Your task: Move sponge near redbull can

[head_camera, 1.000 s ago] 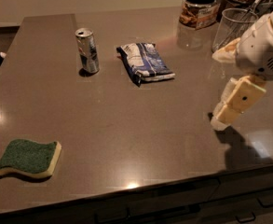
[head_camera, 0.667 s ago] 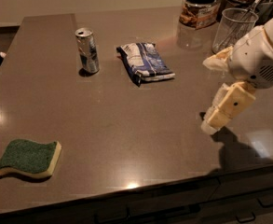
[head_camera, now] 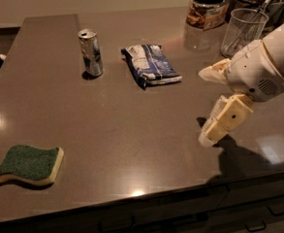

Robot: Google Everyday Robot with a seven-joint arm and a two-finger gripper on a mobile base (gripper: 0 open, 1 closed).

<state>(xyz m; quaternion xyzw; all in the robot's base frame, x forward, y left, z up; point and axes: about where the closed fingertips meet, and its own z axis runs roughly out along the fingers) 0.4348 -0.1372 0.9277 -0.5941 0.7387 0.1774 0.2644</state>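
Observation:
The sponge [head_camera: 30,165], dark green on top with a pale yellow base, lies flat at the front left of the dark countertop [head_camera: 127,130]. The redbull can [head_camera: 90,52], slim and silver with blue markings, stands upright at the back left, far from the sponge. My gripper [head_camera: 204,107] hangs over the right side of the counter, well to the right of both. It is open and empty, with one cream finger [head_camera: 214,74] above and the other lower down.
A blue-and-white snack bag [head_camera: 151,64] lies right of the can. At the back right stand a lidded glass jar [head_camera: 207,8] and a clear glass [head_camera: 243,30] holding a whisk. The counter's front edge runs below the sponge.
My gripper and arm have moved left over the counter, toward its middle. The sponge, can and bag have not moved.

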